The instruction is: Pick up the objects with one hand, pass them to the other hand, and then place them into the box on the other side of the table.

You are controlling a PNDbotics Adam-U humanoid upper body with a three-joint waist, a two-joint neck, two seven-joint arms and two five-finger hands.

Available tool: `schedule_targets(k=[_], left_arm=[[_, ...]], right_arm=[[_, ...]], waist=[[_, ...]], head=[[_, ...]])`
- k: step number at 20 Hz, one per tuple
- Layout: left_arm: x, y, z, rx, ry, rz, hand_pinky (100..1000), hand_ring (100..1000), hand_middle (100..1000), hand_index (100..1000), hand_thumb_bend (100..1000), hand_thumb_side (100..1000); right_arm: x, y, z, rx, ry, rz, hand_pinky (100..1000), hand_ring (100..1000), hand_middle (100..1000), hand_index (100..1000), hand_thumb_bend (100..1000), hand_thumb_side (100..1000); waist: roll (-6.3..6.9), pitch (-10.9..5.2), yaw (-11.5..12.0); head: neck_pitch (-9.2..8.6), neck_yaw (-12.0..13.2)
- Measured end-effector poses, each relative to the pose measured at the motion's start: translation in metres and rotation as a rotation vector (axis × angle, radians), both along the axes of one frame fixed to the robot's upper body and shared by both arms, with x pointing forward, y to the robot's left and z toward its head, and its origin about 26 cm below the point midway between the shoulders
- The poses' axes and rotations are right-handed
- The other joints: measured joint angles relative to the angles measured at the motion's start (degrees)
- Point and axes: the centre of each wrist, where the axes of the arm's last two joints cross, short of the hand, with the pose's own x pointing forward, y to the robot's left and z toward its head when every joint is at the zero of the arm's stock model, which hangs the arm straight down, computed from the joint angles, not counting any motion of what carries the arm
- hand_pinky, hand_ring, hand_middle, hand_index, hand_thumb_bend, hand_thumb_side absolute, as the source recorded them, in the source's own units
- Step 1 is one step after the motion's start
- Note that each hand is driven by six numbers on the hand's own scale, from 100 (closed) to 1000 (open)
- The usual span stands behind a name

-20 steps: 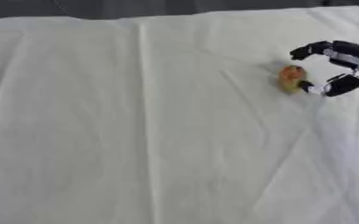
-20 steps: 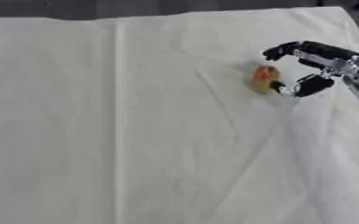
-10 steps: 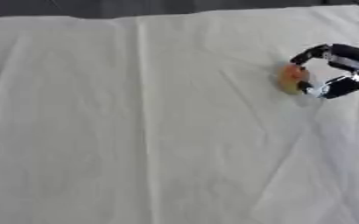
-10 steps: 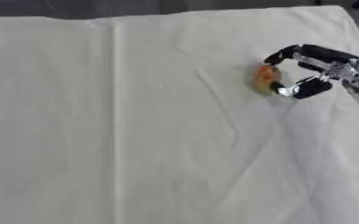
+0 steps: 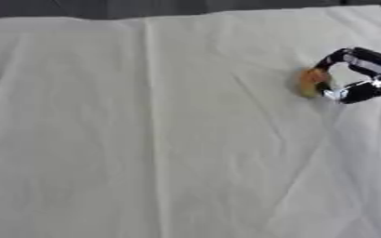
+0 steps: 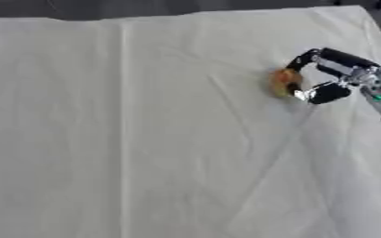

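Right eye view gives me the clearest look at my right hand (image 6: 340, 74), which comes in from the right edge of the frame, upper right, black with silver joints. Its fingers (image 6: 307, 58) arch over from above and its thumb (image 6: 328, 93) curls in from below, so the hand forms a closed hook around a small rounded object (image 6: 284, 82), orange on top and yellowish-green lower down. The fingertips touch the object's upper right side and the thumb sits just beside its lower right; I read this as a pinch on the object, though I cannot tell whether it is lifted or lying on the cloth, since a faint shadow hugs its left edge. The object sits in the upper right part of the frame, well apart from the centre. Outward from there, a white cloth (image 6: 145, 139) covers the whole table, creased in a long vertical fold left of centre and in a diagonal wrinkle running down from near the object toward the lower right. A dark strip (image 5: 186, 7) runs along the top edge beyond the cloth.
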Motion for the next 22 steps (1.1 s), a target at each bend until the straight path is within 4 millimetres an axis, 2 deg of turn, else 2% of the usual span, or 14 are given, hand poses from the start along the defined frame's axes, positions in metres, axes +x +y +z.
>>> schedule_targets(k=[8, 9, 10, 15, 18, 19, 22], left_arm=[[0.000, 0.002, -0.003, 0.001, 0.007, 0.005, 792, 652, 663, 790, 100, 728], [0.000, 0.002, -0.004, 0.001, 0.009, 0.006, 792, 652, 663, 790, 100, 777], [-0.001, 0.002, -0.005, 0.001, 0.011, 0.006, 792, 652, 663, 790, 100, 725], [0.000, 0.006, -0.011, 0.002, 0.028, 0.014, 790, 652, 663, 790, 100, 715], [-0.001, 0.007, -0.013, 0.002, 0.032, 0.018, 789, 652, 663, 790, 100, 707], [-0.001, 0.008, -0.012, 0.004, 0.031, 0.020, 789, 652, 663, 790, 100, 704], [-0.001, 0.010, -0.012, 0.005, 0.030, 0.024, 788, 651, 662, 790, 100, 699]], right_arm=[[-0.001, 0.004, 0.000, 0.097, -0.052, -0.014, 940, 653, 402, 542, 100, 177], [0.000, 0.006, 0.001, 0.110, -0.059, -0.009, 941, 647, 403, 542, 100, 349], [0.000, 0.008, 0.002, 0.123, -0.067, -0.004, 941, 644, 403, 543, 100, 169], [0.001, 0.020, 0.017, 0.157, -0.102, 0.035, 936, 634, 406, 546, 100, 144], [0.001, 0.029, 0.024, 0.189, -0.112, 0.068, 929, 631, 409, 549, 100, 126], [0.001, 0.032, 0.027, 0.199, -0.116, 0.078, 928, 629, 410, 550, 100, 119], [0.003, 0.042, 0.034, 0.238, -0.130, 0.106, 927, 626, 412, 553, 100, 106]], waist=[[0.02, -0.28, -1.1], [0.03, -0.79, -1.2], [0.03, -1.46, -1.4], [0.46, -2.68, -2.2], [1.27, -5.06, -2.5], [1.34, -5.41, -2.6], [1.53, -5.66, -2.8]], head=[[0.46, 0.4], [0.73, 0.6], [0.85, 0.7], [1.61, 1.4], [2.05, 1.8], [2.29, 1.9], [2.80, 2.3]])
